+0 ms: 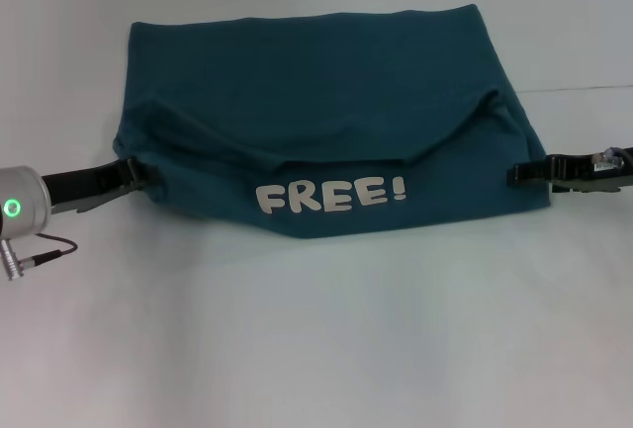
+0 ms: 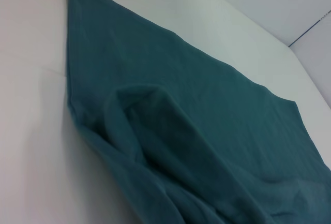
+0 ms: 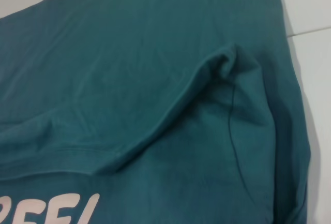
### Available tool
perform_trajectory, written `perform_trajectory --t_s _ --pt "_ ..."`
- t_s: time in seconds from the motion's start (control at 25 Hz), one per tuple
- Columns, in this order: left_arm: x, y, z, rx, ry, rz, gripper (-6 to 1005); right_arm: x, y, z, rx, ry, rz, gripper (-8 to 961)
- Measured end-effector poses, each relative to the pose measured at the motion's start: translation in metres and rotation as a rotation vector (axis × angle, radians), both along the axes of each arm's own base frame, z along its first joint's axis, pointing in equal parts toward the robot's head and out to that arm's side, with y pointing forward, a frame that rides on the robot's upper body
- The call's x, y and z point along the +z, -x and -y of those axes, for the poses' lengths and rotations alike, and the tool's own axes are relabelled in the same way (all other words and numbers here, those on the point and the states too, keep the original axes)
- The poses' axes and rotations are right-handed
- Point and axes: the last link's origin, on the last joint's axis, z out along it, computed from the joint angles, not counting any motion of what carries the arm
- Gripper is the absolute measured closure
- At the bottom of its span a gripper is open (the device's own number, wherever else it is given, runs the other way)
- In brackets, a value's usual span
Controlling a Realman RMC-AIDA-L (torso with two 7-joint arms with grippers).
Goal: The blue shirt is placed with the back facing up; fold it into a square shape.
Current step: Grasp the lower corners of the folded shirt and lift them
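Note:
The blue shirt (image 1: 326, 82) lies across the white table. Its far part is folded forward over the rest, so the white "FREE!" lettering (image 1: 331, 195) faces up. The folded flap's edge sags in the middle and rises at both sides. My left gripper (image 1: 136, 171) is at the shirt's left edge, level with the fold. My right gripper (image 1: 514, 173) meets the right edge at the same height. The left wrist view shows rumpled teal cloth (image 2: 207, 131). In the right wrist view the flap's edge (image 3: 129, 53) and part of the lettering (image 3: 57, 211) appear.
The white table (image 1: 316, 349) stretches out in front of the shirt and to both sides. A seam line in the surface (image 1: 584, 87) runs off at the far right. A cable (image 1: 45, 250) hangs from my left wrist.

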Motion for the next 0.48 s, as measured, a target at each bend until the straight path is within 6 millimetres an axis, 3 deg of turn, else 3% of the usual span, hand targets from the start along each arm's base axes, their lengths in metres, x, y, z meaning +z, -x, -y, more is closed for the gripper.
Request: perform_trajectory --t_s 0.48 --pt "0.001 0.001 -0.001 0.003 -0.006 -0.003 983 -0.013 0.0 -0.001 -0.004 -0.003 0.005 226"
